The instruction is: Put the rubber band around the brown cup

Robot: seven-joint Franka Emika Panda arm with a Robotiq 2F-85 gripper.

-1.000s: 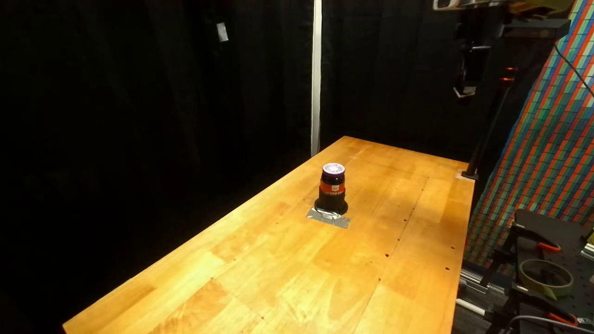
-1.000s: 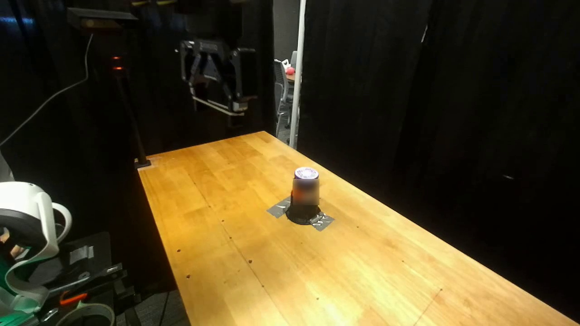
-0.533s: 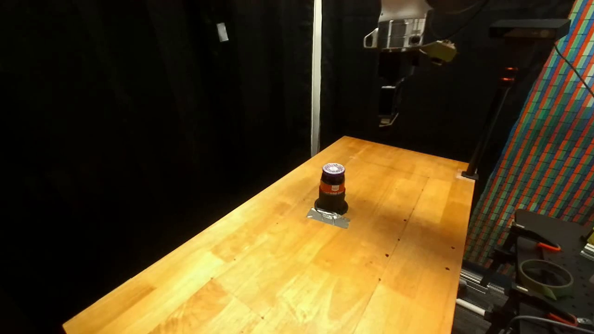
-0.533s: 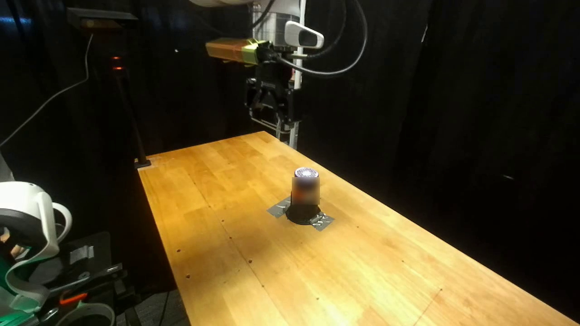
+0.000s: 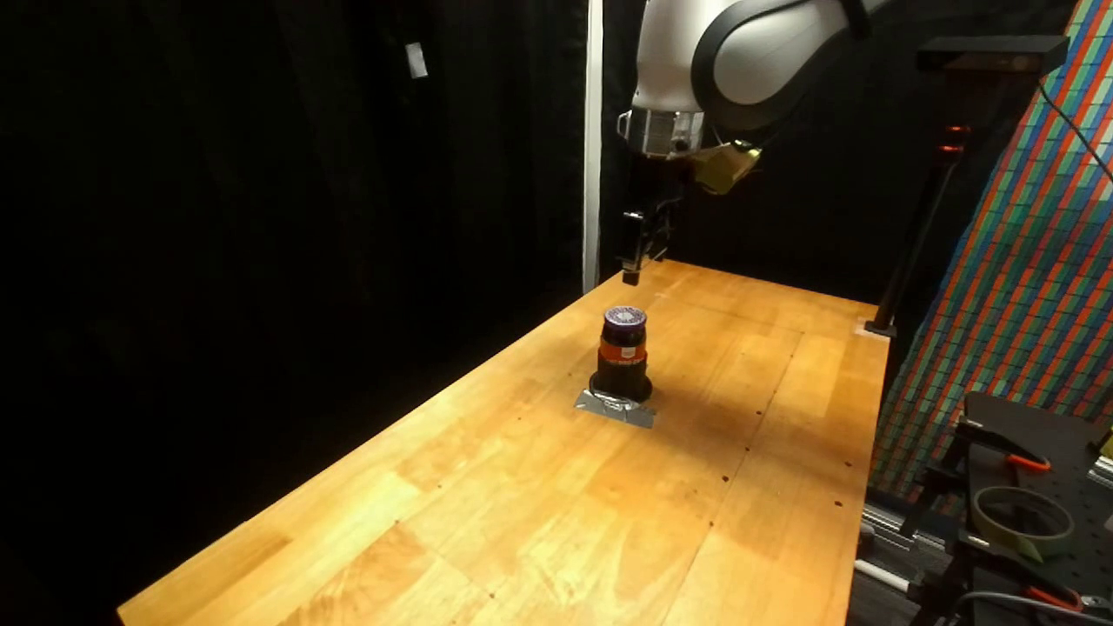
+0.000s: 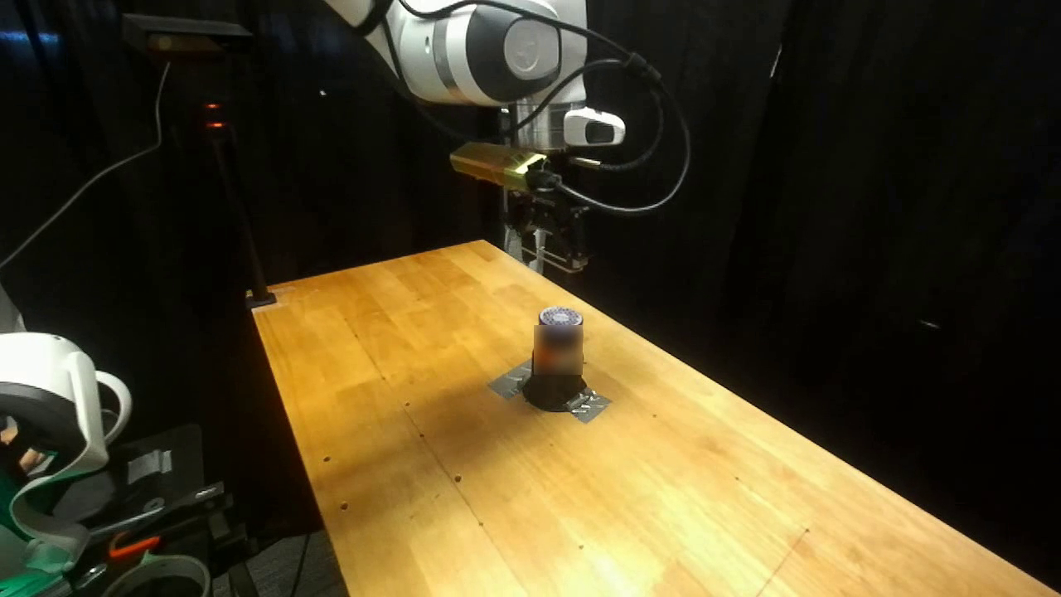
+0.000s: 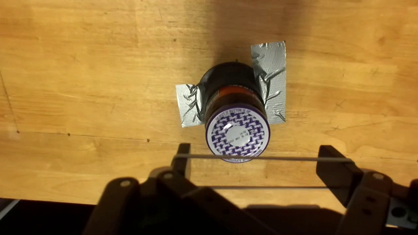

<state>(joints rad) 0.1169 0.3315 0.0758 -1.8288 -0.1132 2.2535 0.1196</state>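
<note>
Over the counter (image 5: pixel 522 513), higher than the cup (image 5: pixel 623 351) and apart from it, the jaws are held by the arm (image 5: pixel 674 61), pointed downward. They are spread wide, with the band (image 7: pixel 284 158) carried on them, stretched from side to side in two thin strands. In the wrist view, one strand is seen across the cup's pale, purple-patterned top, close to its edge, and the second is seen near it. In both exterior views a gap is left between the jaws and that top. The cup is stood upright, its dark body ringed with orange-red; in an exterior view the body is blurred. At its lower end a black base (image 5: pixel 622 382) is seen, overlapped at left and right by grey strips (image 6: pixel 509 380) stuck to the counter; whether the cup is set in or on it cannot be told. In an exterior view, a roll (image 5: pixel 1055 541) is laid on a board (image 5: pixel 1013 426) at right.
</note>
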